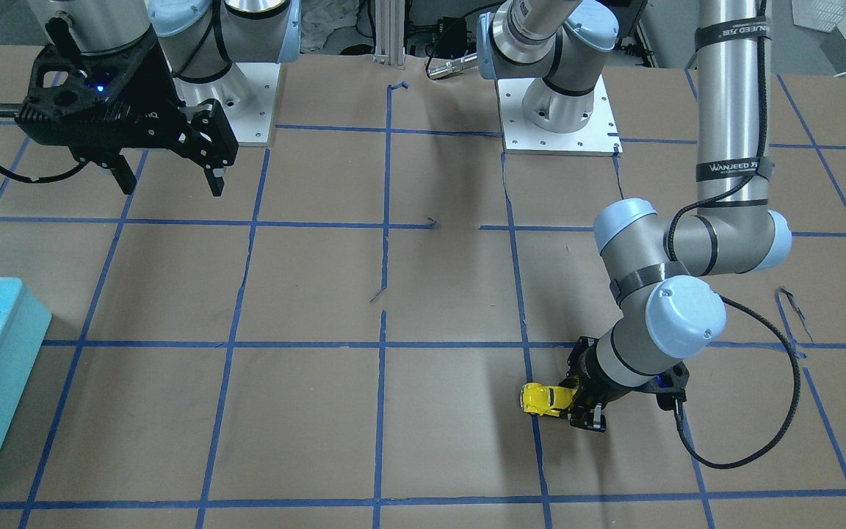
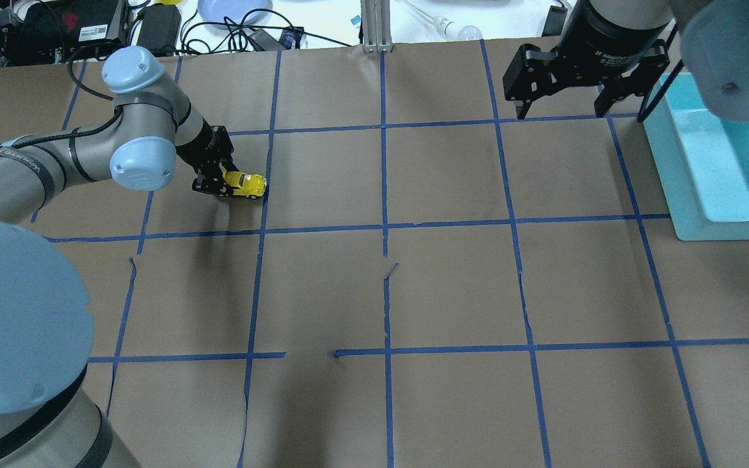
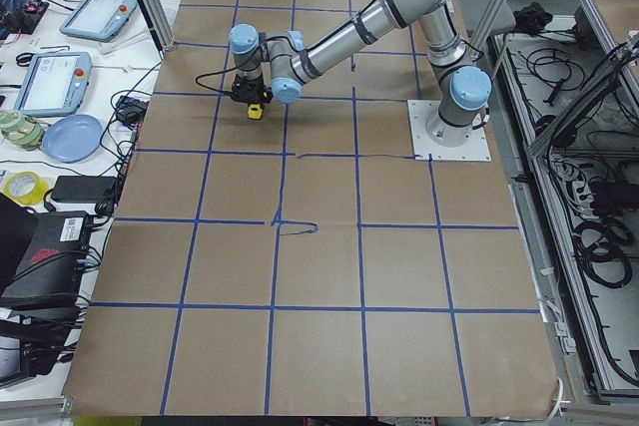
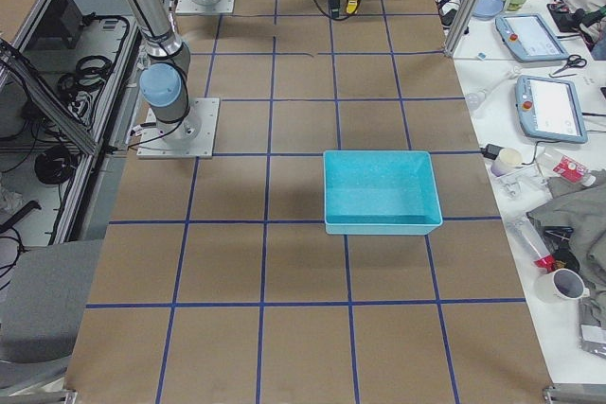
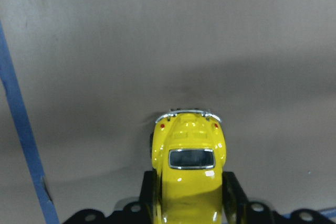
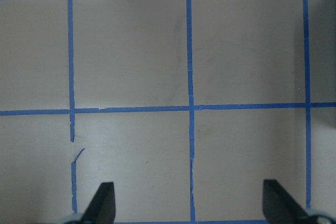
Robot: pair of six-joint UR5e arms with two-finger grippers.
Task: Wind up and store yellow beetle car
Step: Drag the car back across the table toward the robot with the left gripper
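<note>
Beetle car: the yellow beetle car (image 5: 189, 153) is bright, glossy yellow with a rounded body, a dark window framed in chrome, two tiny red lights and a thin chrome bumper at the end that points away from the wrist camera. It sits low at the table (image 2: 452, 286), toward the long edge across from the robot, in the robot's left half. The left gripper (image 5: 190, 200) pinches it, with one black finger (image 5: 233, 195) against each flank. Whether the wheels touch the paper I cannot tell

A light blue bin (image 4: 383, 225) stands in the robot's right half, toward that same long edge and well apart from the car. Inside it only its own smooth floor shows. The right gripper (image 6: 191, 205) hangs above the table near the bin with its fingers spread wide and nothing between them

Brown paper covers the table, crossed by a blue tape grid (image 2: 384, 227) that is torn in a few spots. Beyond the far edge, on the operators' bench, lie a blue plate (image 3: 72, 137) and two tablets (image 3: 55, 82)
</note>
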